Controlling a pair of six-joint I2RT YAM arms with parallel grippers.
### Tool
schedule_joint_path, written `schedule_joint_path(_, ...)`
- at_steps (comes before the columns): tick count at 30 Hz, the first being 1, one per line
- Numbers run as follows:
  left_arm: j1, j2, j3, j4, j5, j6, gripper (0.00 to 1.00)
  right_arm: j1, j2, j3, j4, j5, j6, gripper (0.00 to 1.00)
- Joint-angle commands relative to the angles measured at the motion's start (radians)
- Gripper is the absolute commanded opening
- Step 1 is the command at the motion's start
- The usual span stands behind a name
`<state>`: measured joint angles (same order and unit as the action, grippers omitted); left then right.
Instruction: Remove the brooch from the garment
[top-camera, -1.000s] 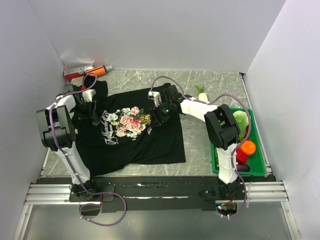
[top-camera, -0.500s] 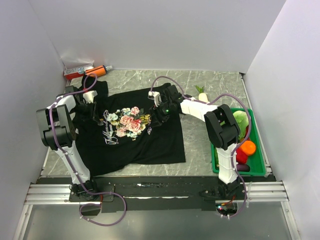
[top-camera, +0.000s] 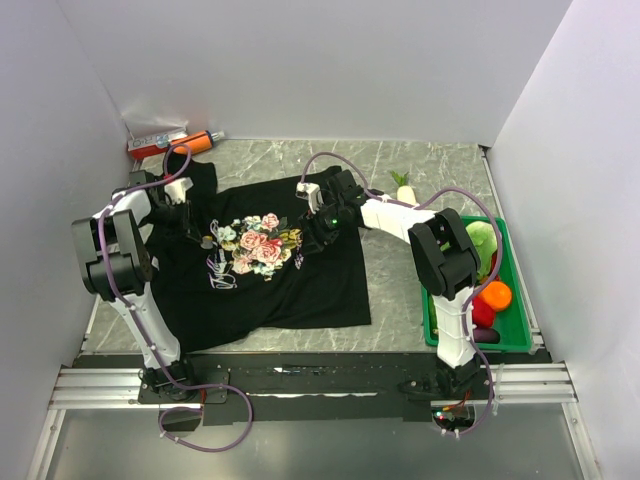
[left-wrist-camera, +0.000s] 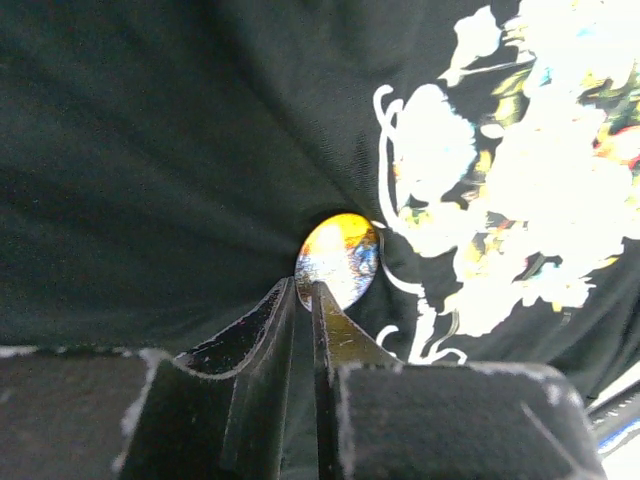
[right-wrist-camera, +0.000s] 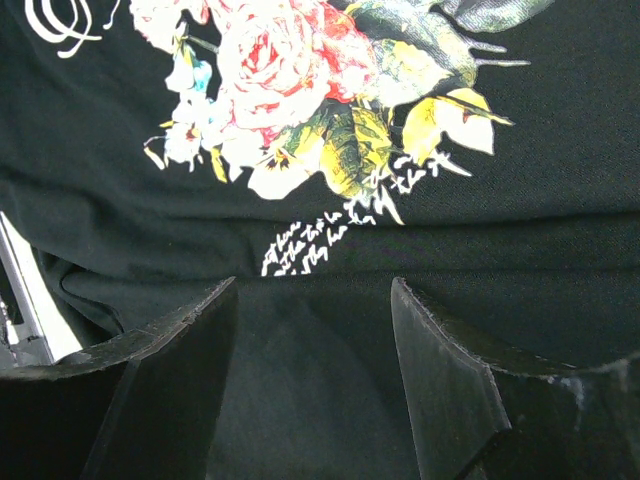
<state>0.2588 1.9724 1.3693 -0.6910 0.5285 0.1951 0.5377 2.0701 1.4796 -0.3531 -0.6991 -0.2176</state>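
Note:
The garment (top-camera: 300, 285), a black T-shirt with a rose print (top-camera: 258, 245), lies spread on the table. In the left wrist view the brooch (left-wrist-camera: 340, 258), a small golden oval, sits on puckered black cloth (left-wrist-camera: 150, 150) beside the white swirls. My left gripper (left-wrist-camera: 303, 288) has its jaws drawn almost together, the tips pinching the brooch's lower left rim. From above, that gripper (top-camera: 200, 238) sits at the print's left edge. My right gripper (right-wrist-camera: 313, 290) stands open, its fingers set down on plain cloth (right-wrist-camera: 560, 200) just below the print's script, right of the roses (top-camera: 318, 235).
A green tray (top-camera: 520, 340) with fruit and vegetables stands along the right edge. An orange tool (top-camera: 195, 142) and a red-and-white item lie at the back left corner. A white vegetable (top-camera: 404, 190) lies behind the right arm. White walls close three sides.
The left gripper's jaws have closed in on the brooch, and the cloth by the print's left edge has bunched slightly toward them. The right arm has not moved.

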Motion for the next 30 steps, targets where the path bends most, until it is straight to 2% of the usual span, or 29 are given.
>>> schedule_joint_path(1,0.000,-0.075,0.013,0.033,0.146,-0.028,0.18,0.007,0.001,0.022,0.020,0.003,-0.003,0.69)
schedule_joint_path(4,-0.001,-0.078,0.011,0.038,0.162,-0.037,0.23,0.007,0.001,0.021,0.020,0.004,-0.005,0.69)
schedule_joint_path(6,-0.001,-0.063,0.016,0.035,0.136,-0.051,0.32,0.010,0.002,0.024,0.020,0.003,-0.005,0.70)
schedule_joint_path(10,0.000,-0.047,0.016,0.025,0.105,-0.052,0.35,0.015,0.007,0.031,0.019,0.004,-0.005,0.70)
schedule_joint_path(14,-0.003,-0.037,0.017,0.016,0.099,-0.052,0.34,0.015,0.010,0.033,0.019,0.004,-0.005,0.70)
schedule_joint_path(19,-0.010,-0.038,0.011,0.008,0.022,-0.033,0.30,0.015,0.010,0.031,0.020,0.006,-0.005,0.70)
schedule_joint_path(30,-0.015,-0.081,-0.039,0.002,-0.016,0.018,0.20,0.016,0.013,0.038,0.016,0.004,-0.008,0.70)
